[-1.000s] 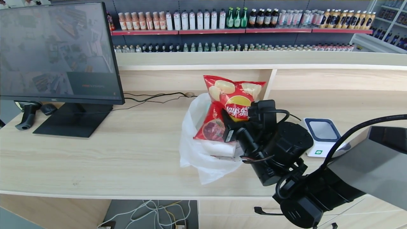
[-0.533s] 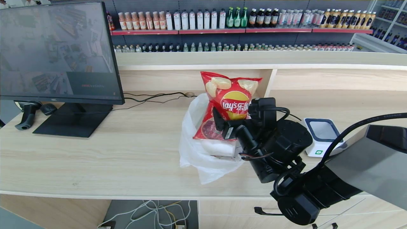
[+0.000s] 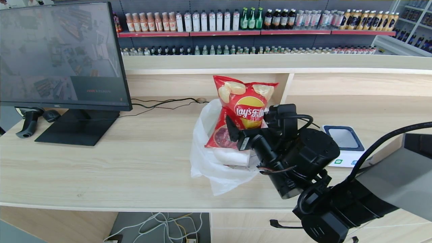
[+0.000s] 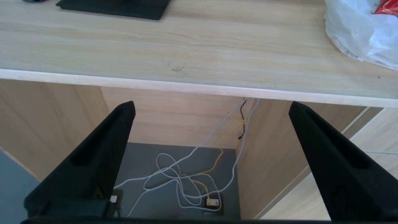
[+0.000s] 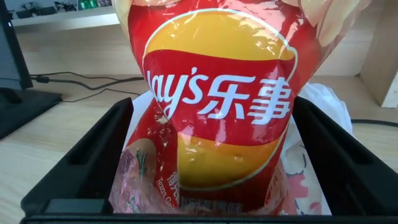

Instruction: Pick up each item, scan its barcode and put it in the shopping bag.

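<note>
The right gripper (image 3: pixel 246 126) is open around the lower half of the chips bag (image 3: pixel 248 104), one finger on each side of it. The chips bag stands upright, and its bottom end is already inside the mouth of the white shopping bag (image 3: pixel 206 158), which lies loose on the counter (image 3: pixel 101 168). Something white (image 3: pixel 233 157) rests in the shopping bag just under the chips. The scanner (image 3: pixel 342 138) sits on the counter to the right, apart from the bags. The left gripper (image 4: pixel 211 109) hangs low in front of the counter edge, released and empty, with its fingers wide apart.

I judge that the step in hand is the placing of the chips. To do it well, the arm should go down straight and slowly, because the thin plastic around the mouth can fold inward and block the way. The grip should stay light, as the pack is full of air and the chips break easily. It is better to let go only when the bottom of the pack rests on the white thing or on the counter. The pack is taller than the shopping bag, so it may tip over; leaning it a little to the back side can help. After the release, the fingers should leave upward, without catching the plastic
</note>
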You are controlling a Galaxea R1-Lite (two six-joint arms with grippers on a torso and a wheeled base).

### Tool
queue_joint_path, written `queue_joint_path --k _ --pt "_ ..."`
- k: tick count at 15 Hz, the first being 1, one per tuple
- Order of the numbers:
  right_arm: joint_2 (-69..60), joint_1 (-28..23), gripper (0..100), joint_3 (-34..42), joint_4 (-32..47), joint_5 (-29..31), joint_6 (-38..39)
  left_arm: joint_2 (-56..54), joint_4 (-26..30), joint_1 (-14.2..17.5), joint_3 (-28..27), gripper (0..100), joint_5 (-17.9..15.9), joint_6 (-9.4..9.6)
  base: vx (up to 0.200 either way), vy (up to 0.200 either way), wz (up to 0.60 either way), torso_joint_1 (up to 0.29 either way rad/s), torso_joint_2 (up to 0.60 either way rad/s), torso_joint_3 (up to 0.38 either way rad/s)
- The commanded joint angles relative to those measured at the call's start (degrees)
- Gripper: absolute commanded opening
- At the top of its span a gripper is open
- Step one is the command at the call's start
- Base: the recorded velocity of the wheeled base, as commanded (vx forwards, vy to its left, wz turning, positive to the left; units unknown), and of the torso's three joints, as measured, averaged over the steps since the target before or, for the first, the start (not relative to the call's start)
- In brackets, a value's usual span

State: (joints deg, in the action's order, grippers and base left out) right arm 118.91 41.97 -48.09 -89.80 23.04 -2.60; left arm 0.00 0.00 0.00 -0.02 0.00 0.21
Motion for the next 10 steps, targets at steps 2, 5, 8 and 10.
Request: queue_joint_path --k 2,5,8,10 --pt "-5.3 0.0 100 4.1 -0.1 -0.1 0.0 0.0 0.0 0.0 0.0 100 0.0 -0.03 0.000 0.000 0.00 0.000 0.00 0.000" --pt "-11.1 0.2 100 10.1 -0.1 -0.1 -0.2 0.0 0.0 0.0 0.0 100 0.0 -0.03 0.000 0.000 0.00 0.000 0.00 0.000" --pt "-19.9 -1.6 100 19.6 -0.2 0.0 -0.2 0.0 0.0 0.0 0.0 100 0.0 -0.03 0.000 0.000 0.00 0.000 0.00 0.000" --pt "-24.8 -3.7 100 25.1 -0.2 -0.1 -0.1 0.0 0.0 0.0 0.0 100 0.0 -0.03 0.000 0.000 0.00 0.000 0.00 0.000"
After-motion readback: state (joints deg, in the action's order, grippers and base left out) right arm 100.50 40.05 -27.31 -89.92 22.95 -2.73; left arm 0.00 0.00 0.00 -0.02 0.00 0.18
